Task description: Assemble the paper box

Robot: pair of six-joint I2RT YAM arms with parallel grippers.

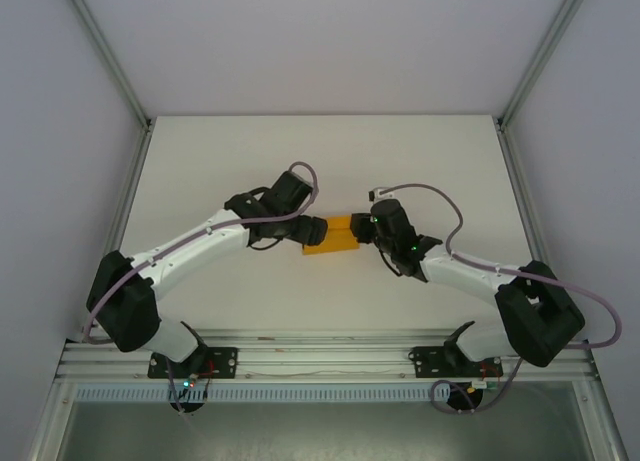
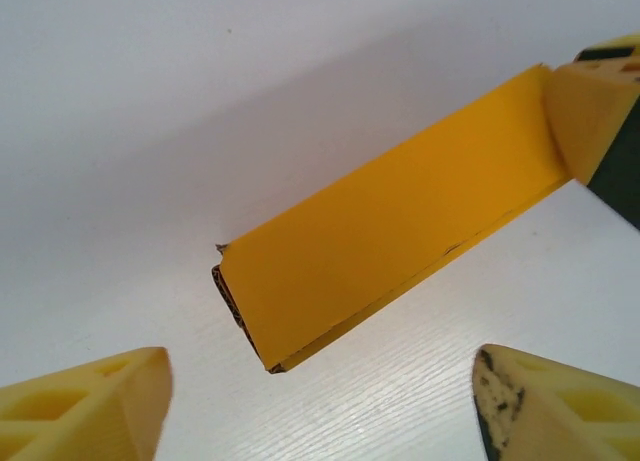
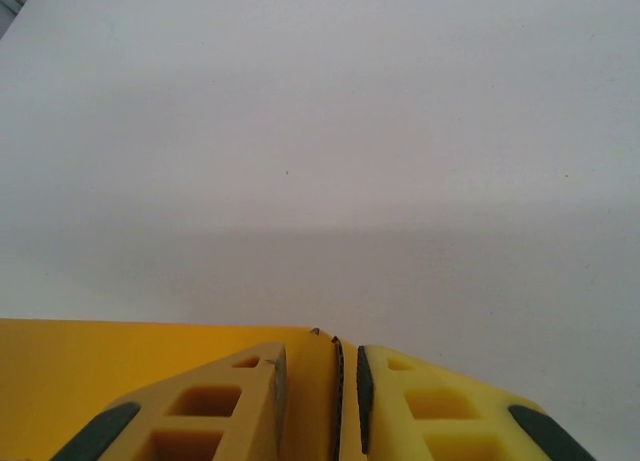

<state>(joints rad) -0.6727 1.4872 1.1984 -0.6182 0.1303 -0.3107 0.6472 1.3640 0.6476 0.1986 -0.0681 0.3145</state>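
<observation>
The paper box [image 1: 333, 241] is a small low orange-yellow box lying mid-table between the two grippers. In the left wrist view the paper box [image 2: 390, 221] runs diagonally, its near end showing brown corrugated edge. My left gripper [image 2: 318, 369] is open, its fingers [image 2: 100, 406] spread wide just short of that near end, touching nothing. My right gripper [image 3: 322, 353] is closing on the box's far end wall, the card [image 3: 100, 361] not yet pinched between its pads. One right fingertip [image 2: 590, 111] is seen at that end. From above, the left gripper [image 1: 313, 231] and right gripper [image 1: 360, 227] flank the box.
The white table [image 1: 300, 161] stretches bare behind and in front of the box. Grey walls and aluminium posts [image 1: 135, 191] border the table on the left and right. The arm bases sit on the rail [image 1: 320, 359] at the near edge.
</observation>
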